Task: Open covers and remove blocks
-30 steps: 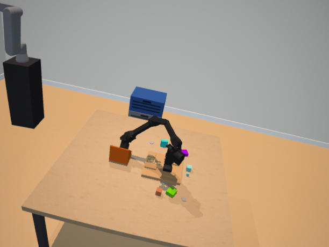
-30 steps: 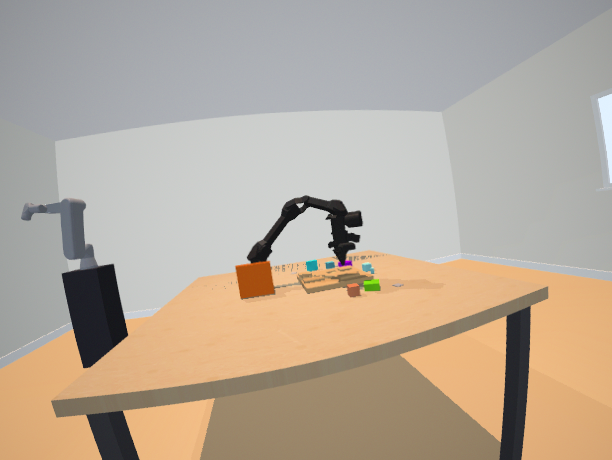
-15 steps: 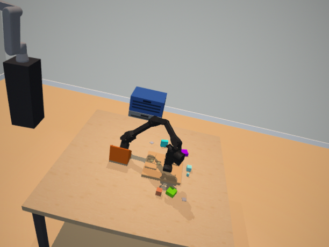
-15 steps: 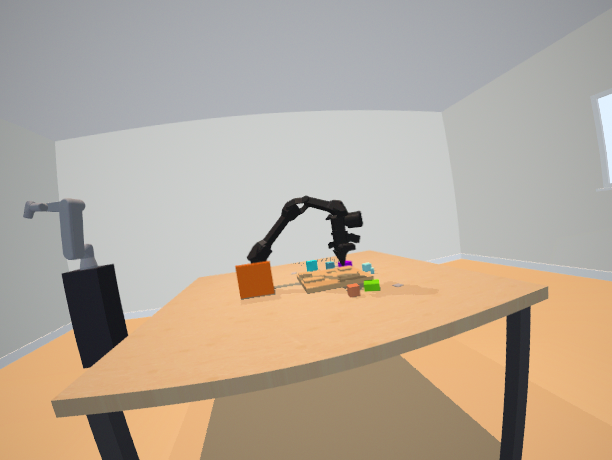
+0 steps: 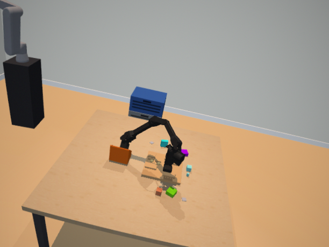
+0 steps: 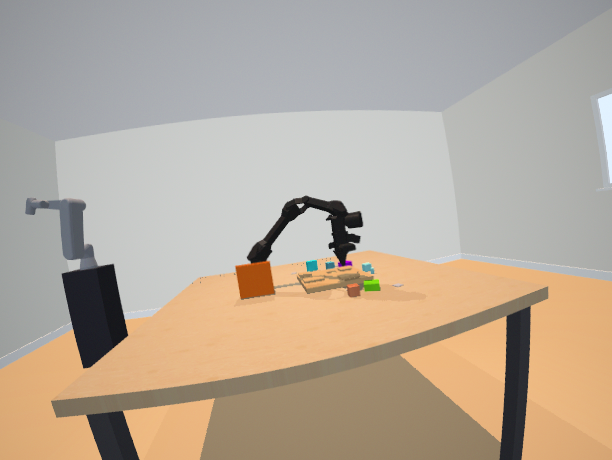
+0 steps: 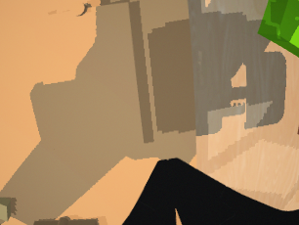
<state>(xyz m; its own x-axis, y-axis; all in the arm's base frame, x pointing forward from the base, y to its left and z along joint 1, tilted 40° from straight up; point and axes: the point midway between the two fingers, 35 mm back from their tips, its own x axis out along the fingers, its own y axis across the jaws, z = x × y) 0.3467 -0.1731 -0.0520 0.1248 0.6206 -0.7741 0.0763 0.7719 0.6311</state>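
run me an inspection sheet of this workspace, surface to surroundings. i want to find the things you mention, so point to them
surface: wooden table (image 5: 80, 182) (image 6: 300, 335), light grain
job's things: puzzle board (image 5: 156, 178) (image 6: 320, 287), under the arm; whether every cover is open, cannot tell
clutter: orange panel (image 5: 119, 155) (image 6: 255, 280) upright left of the board; green block (image 5: 171, 192) (image 6: 372, 285) (image 7: 283, 22) and purple block (image 5: 185, 152) (image 6: 347, 263), role unclear
gripper (image 5: 167, 169) (image 6: 343, 262) (image 7: 168, 168): shut, over the board
cables: nothing seen
surroundings: blue cabinet (image 5: 148, 100), grey arm (image 5: 12, 30) (image 6: 72, 230) on a black pedestal (image 5: 20, 94) (image 6: 92, 320)

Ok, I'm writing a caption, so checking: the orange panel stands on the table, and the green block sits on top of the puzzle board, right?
Not quite: the top view shows the green block on the table beside the puzzle board. The orange panel does stand on the table.
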